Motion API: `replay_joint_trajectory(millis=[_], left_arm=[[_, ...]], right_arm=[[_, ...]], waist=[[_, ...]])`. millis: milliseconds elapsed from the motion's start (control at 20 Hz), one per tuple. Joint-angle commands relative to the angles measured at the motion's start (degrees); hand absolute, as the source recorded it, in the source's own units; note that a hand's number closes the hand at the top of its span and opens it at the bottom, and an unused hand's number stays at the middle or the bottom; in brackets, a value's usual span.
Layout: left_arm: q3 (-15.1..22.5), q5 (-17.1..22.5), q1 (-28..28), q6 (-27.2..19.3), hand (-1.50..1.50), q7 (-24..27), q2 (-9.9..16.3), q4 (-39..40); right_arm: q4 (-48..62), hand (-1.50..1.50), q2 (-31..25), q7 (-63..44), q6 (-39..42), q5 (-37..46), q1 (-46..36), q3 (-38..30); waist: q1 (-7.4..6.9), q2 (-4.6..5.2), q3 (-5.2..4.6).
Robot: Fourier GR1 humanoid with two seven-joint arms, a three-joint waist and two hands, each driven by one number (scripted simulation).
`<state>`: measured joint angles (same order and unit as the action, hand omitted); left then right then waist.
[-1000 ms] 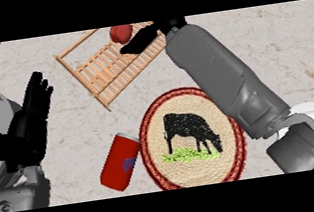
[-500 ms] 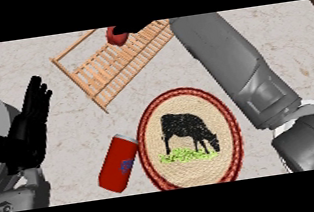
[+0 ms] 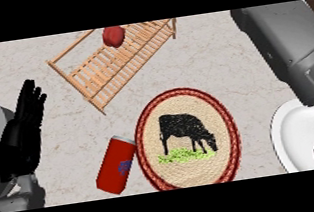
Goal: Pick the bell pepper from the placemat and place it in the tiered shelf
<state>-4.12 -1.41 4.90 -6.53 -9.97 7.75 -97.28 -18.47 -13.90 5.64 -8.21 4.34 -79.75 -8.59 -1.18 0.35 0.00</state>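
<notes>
Right hand withdrawn from view, bell pepper point(image 3: 114, 35) on tiered shelf point(image 3: 113, 63), left hand point(image 3: 22, 132) open

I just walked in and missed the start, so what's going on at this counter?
The red bell pepper sits on the wooden slatted tiered shelf, with no hand on it. The round woven placemat with a black cow picture holds nothing, and a red can lies beside it. The left hand rests open at the left; the right hand is out of sight.
</notes>
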Motion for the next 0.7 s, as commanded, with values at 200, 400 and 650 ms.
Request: replay_joint_trajectory(millis=[200,400,650], left_arm=[[0.31,-0.76,2.53,-1.11,0.0,-1.45,-0.9,0.98],[-0.45,0.66,-0.15,1.1,0.0,0.1,0.33,-0.86],[1.07,-1.78,-0.42,-0.72,0.0,1.64,-1.57,0.87]], right_arm=[[0.33,-1.5,-11.72,2.82,13.48,-2.0,5.12,-2.58],[1.64,-1.5,-16.05,5.5,19.63,-2.19,7.57,-3.25],[1.66,-1.5,-17.42,5.04,22.23,-2.27,6.14,-3.92]], waist=[[0.28,0.09,0.03],[-0.25,0.24,0.03],[-0.37,0.19,0.02]])
